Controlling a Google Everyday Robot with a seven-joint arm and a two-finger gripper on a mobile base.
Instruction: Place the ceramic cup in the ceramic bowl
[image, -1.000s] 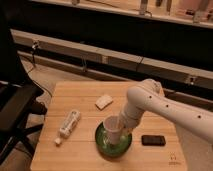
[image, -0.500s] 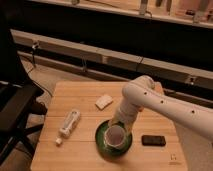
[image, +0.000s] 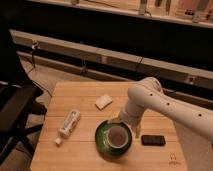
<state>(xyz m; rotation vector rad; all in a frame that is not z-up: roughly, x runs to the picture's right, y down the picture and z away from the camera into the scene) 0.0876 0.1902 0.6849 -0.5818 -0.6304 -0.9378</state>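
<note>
The ceramic cup (image: 118, 136), brownish with a pale rim, stands upright inside the green ceramic bowl (image: 102, 141) on the wooden table, near its front middle. My gripper (image: 119, 120) is at the end of the white arm, just behind and above the bowl's far rim, close to the cup. The arm's wrist covers most of the gripper. I cannot see whether it touches the cup.
A white bottle (image: 68, 124) lies to the left of the bowl. A white sponge-like block (image: 103, 102) lies behind it. A black phone-like object (image: 152, 140) lies to the right. The wooden table (image: 75, 155) has a dark chair (image: 12, 107) at its left.
The cup has come down from above the bowl and now sits in it. The arm has barely moved and is still close to the cup.
</note>
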